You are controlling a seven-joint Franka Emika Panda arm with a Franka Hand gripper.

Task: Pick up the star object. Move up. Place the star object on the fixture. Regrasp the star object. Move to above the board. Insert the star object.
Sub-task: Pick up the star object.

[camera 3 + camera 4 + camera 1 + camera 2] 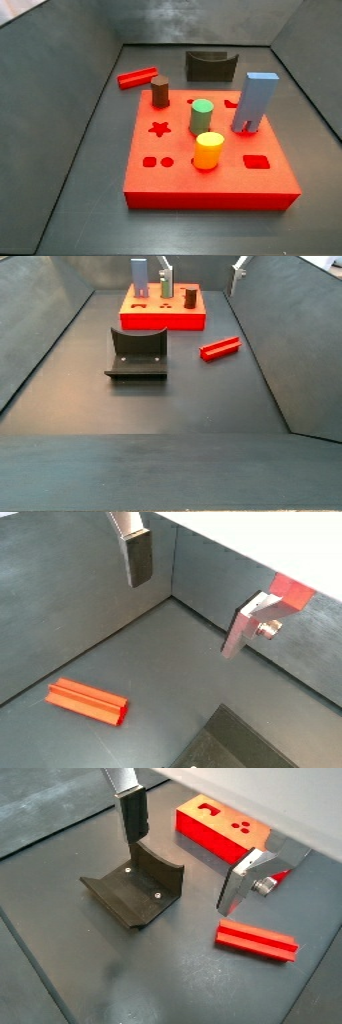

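Note:
The star object, a long red piece, lies flat on the dark floor in both wrist views (87,702) (257,940) and both side views (136,78) (221,348). My gripper (187,597) (187,853) is open and empty, high above the floor, apart from the star object. Its tips show at the upper edge of a side view (203,264). The fixture (134,893) (210,65) (136,353) stands bare beside the red board (221,830) (214,165) (163,318). The board has a star-shaped hole (160,128).
On the board stand a brown cylinder (160,92), a green cylinder (202,115), a yellow cylinder (209,150) and a blue-grey block (254,102). Dark walls enclose the floor on the sides (267,316).

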